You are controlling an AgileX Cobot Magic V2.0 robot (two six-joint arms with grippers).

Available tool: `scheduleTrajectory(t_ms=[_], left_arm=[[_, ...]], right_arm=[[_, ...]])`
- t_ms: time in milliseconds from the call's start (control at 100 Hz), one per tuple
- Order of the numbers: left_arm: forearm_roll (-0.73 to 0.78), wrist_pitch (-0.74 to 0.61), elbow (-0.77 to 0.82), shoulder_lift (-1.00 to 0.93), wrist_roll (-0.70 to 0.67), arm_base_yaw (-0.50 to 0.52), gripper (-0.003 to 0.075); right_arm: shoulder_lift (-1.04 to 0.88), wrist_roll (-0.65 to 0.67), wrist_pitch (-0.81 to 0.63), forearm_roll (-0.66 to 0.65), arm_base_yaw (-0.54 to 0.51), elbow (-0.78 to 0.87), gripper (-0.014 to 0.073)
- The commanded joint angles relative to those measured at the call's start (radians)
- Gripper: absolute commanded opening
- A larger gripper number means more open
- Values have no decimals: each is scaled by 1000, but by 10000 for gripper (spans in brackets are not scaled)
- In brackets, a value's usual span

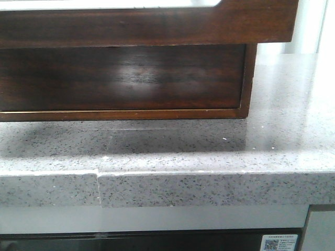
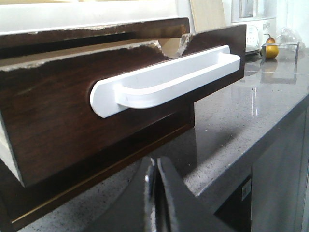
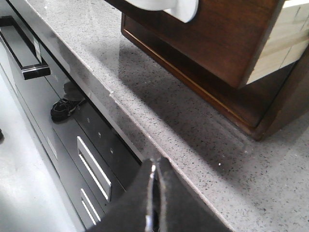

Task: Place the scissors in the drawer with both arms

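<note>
Right, dark brown glossy wooden drawer (image 2: 72,111) sits pulled out on the speckled grey desk (image 1: 209,151); both black grippers' jaws closed, empty; scissors nowhere visible. Probably finding them comes next.
</note>
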Motion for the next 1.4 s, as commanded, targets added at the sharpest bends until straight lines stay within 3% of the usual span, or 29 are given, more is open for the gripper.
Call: scheduleTrajectory(t_ms=[0, 150, 280, 690, 840, 1130, 1390], left_arm=[[-11, -70, -9, 1, -6, 3, -22], [-112, -51, 40, 1, -6, 82, -22], [-251, -49, 91, 1, -6, 225, -22], [-215, -73, 154, -30, 5, 644, -22], [-193, -66, 154, -30, 106, 740, -22], [-209, 71, 155, -30, 132, 791, -22], [-208, 66, 155, -28, 134, 791, -22]], right_arm=[[7, 4, -71, 10, 0, -25, -62], [7, 4, -71, 10, 0, -25, -62], [7, 4, -71, 10, 0, -25, -62], [7, 4, -71, 10, 0, -25, -62], [7, 4, -71, 10, 0, -25, -62], [7, 4, -71, 10, 0, -25, -62], [7, 4, -71, 10, 0, -25, -62]])
